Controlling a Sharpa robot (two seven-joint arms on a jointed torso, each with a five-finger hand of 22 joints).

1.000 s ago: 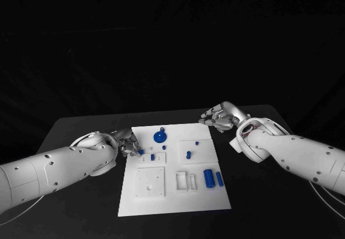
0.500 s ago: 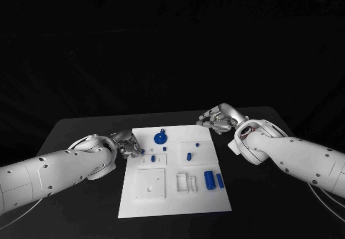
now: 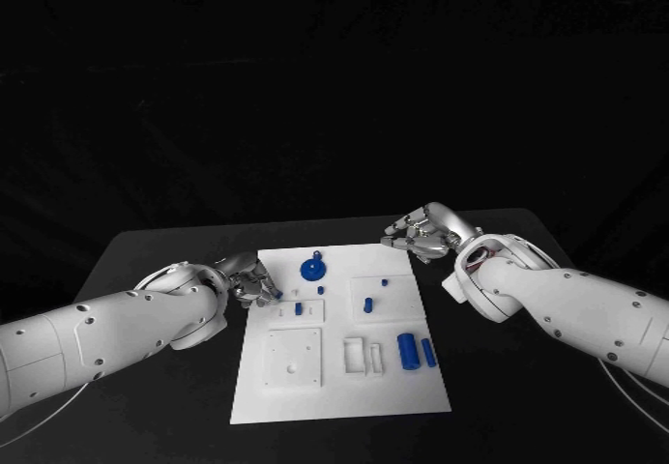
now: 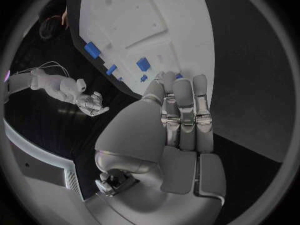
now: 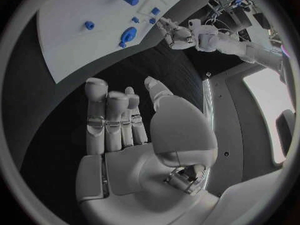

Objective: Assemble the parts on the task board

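Your left hand (image 3: 248,278) sits at the board's (image 3: 341,396) left edge, near its far corner. In its wrist view the fingers (image 4: 182,116) lie straight and close together, the tips just over the board edge beside a small blue part (image 4: 143,64). No part is between them, so the hand reads as open and holding nothing. Against the frame a second ago, the hand has crept slightly toward the board's far end. The small blue piece seen by its fingertips then is still visible there.

On the board, moving rightward: a small peg (image 3: 297,309) stands in the square recess near the left edge. The round disc (image 3: 312,268) lies near the far edge. A short peg (image 3: 366,304) stands mid-board. The cylinder (image 3: 406,351) and a slimmer bar (image 3: 428,352) lie side by side near the right edge. None of these has shifted from the earlier frames.

Your right hand (image 3: 422,233) hovers just off the board's far right corner. In its wrist view the fingers (image 5: 107,116) are extended, thumb apart, palm empty, so it is open. It has drifted a touch leftward since a second ago.
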